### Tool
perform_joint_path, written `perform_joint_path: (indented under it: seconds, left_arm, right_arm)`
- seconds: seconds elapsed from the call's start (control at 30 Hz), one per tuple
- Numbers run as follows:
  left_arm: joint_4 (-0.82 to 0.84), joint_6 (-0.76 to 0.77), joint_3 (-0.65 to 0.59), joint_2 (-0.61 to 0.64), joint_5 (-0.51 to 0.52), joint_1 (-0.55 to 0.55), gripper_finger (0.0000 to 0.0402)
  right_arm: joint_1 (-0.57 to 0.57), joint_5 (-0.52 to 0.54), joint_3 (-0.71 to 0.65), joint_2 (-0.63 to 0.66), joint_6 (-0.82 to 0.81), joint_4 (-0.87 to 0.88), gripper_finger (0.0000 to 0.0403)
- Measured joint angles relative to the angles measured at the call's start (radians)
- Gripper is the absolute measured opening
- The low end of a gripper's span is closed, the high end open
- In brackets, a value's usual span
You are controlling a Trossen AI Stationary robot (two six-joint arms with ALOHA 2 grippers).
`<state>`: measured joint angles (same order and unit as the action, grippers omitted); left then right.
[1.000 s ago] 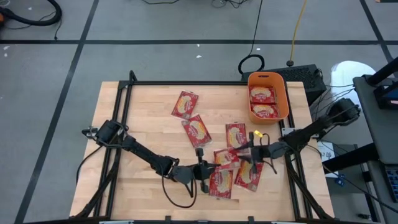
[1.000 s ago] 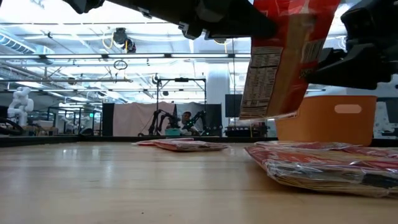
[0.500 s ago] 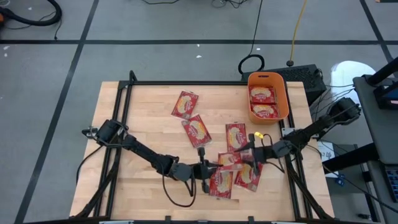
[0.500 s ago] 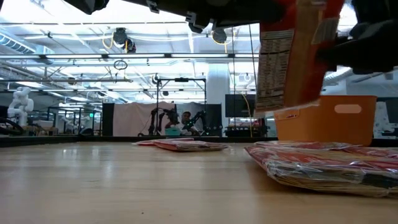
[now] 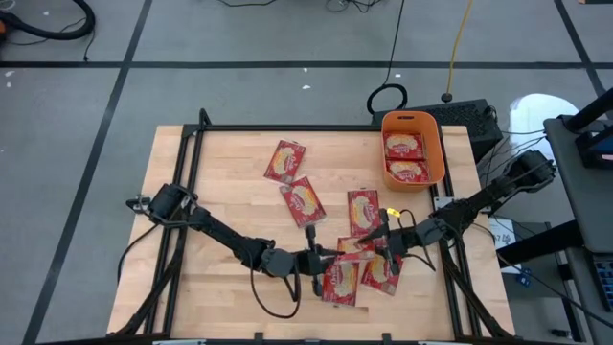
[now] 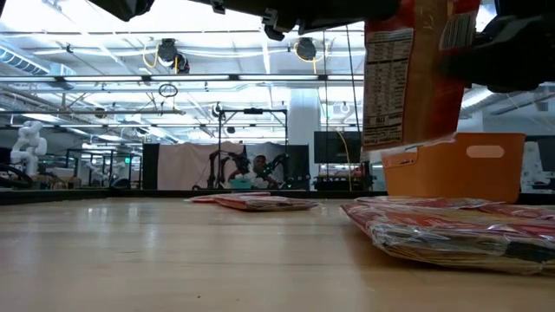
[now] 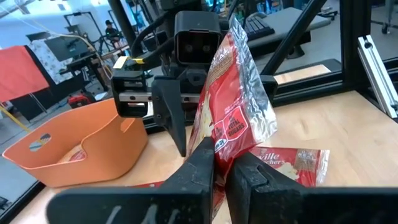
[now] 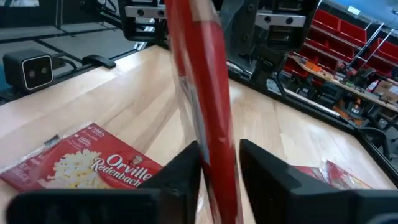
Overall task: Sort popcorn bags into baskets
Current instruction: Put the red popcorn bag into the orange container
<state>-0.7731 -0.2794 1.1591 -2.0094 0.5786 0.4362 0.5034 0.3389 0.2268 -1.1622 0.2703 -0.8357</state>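
One red popcorn bag (image 7: 233, 106) stands on edge in the air over the table's near right part, between my two grippers. My left gripper (image 5: 324, 259) is shut on its left end. My right gripper (image 5: 381, 237) faces it from the right, its fingers closed around the bag's other end (image 8: 205, 87). Several more popcorn bags lie flat on the wood: (image 5: 284, 161), (image 5: 304, 201), (image 5: 363, 209), and a pile below the grippers (image 5: 340, 281). The orange basket (image 5: 433, 153) stands at the far right with two bags lying in it. My left gripper pinches the bag's end nearest it (image 7: 225, 144) between its two fingers, coming level from the table's left. The bag stands nearly upright on edge, lifted clear of the table. My right gripper has one finger (image 8: 186, 165) on each flat face of the bag's opposite end (image 8: 219, 140), coming level from the table's right. The bag runs straight up between the fingers, clear of the bags below.
The black frame rails (image 5: 287, 127) run along the table's edges. A keyboard and cables (image 5: 469, 115) lie beyond the basket. The table's left third is bare wood (image 5: 211, 182). In the low view the bag pile (image 6: 451, 230) lies close below the held bag (image 6: 408, 78).
My right gripper has come a little toward the table's near edge, up to the held bag. The bag has tipped from slanting to nearly upright in my left gripper's hold and has risen slightly.
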Motion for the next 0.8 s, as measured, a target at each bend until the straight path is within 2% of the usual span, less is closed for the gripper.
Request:
perform_joint_path:
  seconds: [0.17,0.33,0.43,0.6,0.73,0.8]
  left_arm:
    - [0.001,0.016,0.000,0.000,0.002,-0.004,0.0023]
    - [0.009,0.122,0.000,0.000,0.053,-0.005,0.0072]
    - [0.011,0.113,0.000,0.000,0.085,0.007,0.0122]
    - [0.012,0.102,0.000,0.000,0.243,0.044,0.0198]
    - [0.015,0.068,0.000,0.006,0.342,0.073,0.0237]
    - [0.012,0.067,0.000,0.008,0.377,0.086,0.0248]
  right_arm:
    - [0.000,0.001,0.000,0.000,0.008,-0.002,0.0048]
    - [0.000,0.005,0.000,0.000,0.027,0.000,0.0013]
    - [0.000,0.006,0.000,-0.001,0.031,-0.004,0.0009]
    - [0.000,0.032,0.000,-0.001,0.031,-0.002,0.0020]
    - [0.000,0.041,0.000,-0.001,0.031,0.000,0.0019]
    - [0.000,0.087,0.000,0.000,0.016,0.008,0.0016]
